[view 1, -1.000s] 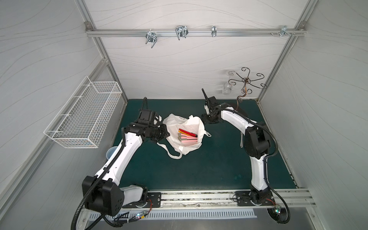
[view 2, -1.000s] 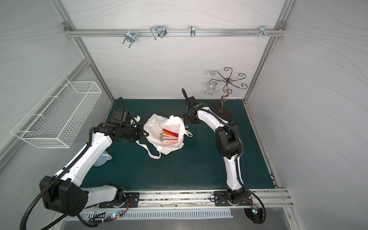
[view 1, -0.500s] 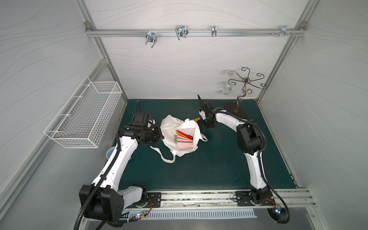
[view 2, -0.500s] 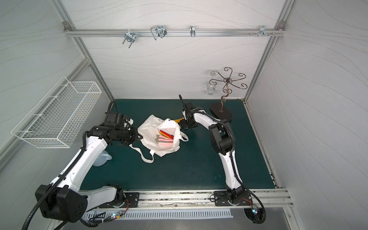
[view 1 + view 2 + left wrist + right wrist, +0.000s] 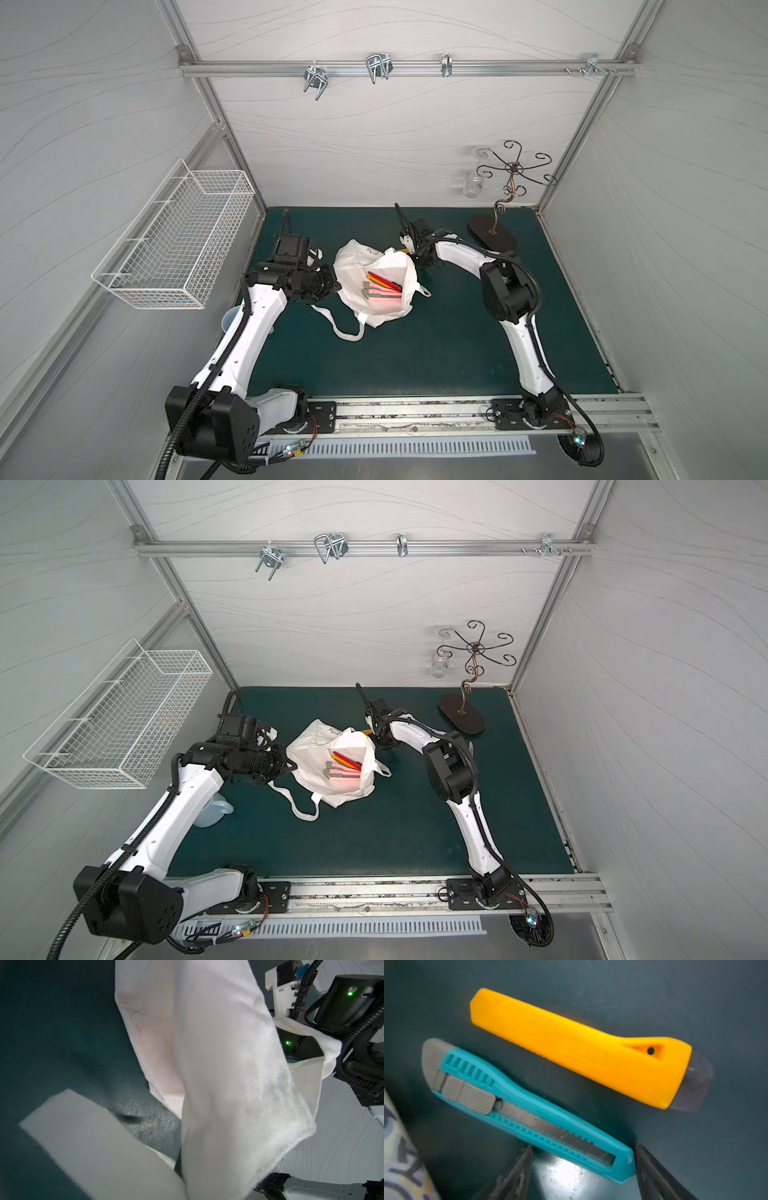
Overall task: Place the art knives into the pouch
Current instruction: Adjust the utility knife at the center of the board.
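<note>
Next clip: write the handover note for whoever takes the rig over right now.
Left tool: shut on the pouch rim, holding its mouth open.
Right tool: open, jaws either side of the teal knife end, nothing held.
The teal knife and an orange knife lie side by side on the mat beside the pouch.
Done: several items already inside.
Left: grip a knife, lift, drop it in.

Top views both look down from high up front, sharing the whole mat (image 5: pixel 436 357). Left wrist cam's pressed against the bag (image 5: pixel 218 1064); right wrist's close over a teal knife (image 5: pixel 529 1111).
</note>
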Robot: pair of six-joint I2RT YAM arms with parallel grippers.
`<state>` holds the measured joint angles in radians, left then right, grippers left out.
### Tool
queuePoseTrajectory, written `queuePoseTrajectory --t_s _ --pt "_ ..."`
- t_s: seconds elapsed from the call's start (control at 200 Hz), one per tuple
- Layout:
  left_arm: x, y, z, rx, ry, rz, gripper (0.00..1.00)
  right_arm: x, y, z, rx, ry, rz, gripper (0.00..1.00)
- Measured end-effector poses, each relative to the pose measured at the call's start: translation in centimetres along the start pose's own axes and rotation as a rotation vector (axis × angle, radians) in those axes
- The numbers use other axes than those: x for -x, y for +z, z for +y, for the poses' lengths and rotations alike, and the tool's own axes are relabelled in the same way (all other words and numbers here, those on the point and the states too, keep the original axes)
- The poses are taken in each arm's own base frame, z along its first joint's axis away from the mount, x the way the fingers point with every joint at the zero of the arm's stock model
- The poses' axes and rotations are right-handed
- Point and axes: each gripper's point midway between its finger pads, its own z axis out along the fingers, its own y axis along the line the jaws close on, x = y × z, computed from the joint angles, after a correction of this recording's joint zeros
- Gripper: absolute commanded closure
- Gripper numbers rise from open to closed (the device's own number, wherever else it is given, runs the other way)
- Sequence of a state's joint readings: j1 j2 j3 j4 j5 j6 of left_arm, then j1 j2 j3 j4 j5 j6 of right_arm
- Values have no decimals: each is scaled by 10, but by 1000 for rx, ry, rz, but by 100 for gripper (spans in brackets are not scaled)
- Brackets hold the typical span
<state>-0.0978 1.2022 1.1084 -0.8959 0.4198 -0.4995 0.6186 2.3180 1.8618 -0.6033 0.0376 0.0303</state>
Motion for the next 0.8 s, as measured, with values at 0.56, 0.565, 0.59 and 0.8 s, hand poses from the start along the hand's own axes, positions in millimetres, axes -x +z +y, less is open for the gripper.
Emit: queuePoseTrajectory --t_s 0.56,0.565,0.59,0.8 --pt "0 4 1 -5 -9 15 100 -27 -15 42 150 -68 35 29" --pt "0 4 1 -5 -9 15 100 -27 -15 42 151 -68 35 29" --pt "1 4 1 -4 -9 14 100 -27 -16 44 157 -71 38 29" --pt "2 3 2 0 -13 9 100 -23 -31 48 151 -82 30 28"
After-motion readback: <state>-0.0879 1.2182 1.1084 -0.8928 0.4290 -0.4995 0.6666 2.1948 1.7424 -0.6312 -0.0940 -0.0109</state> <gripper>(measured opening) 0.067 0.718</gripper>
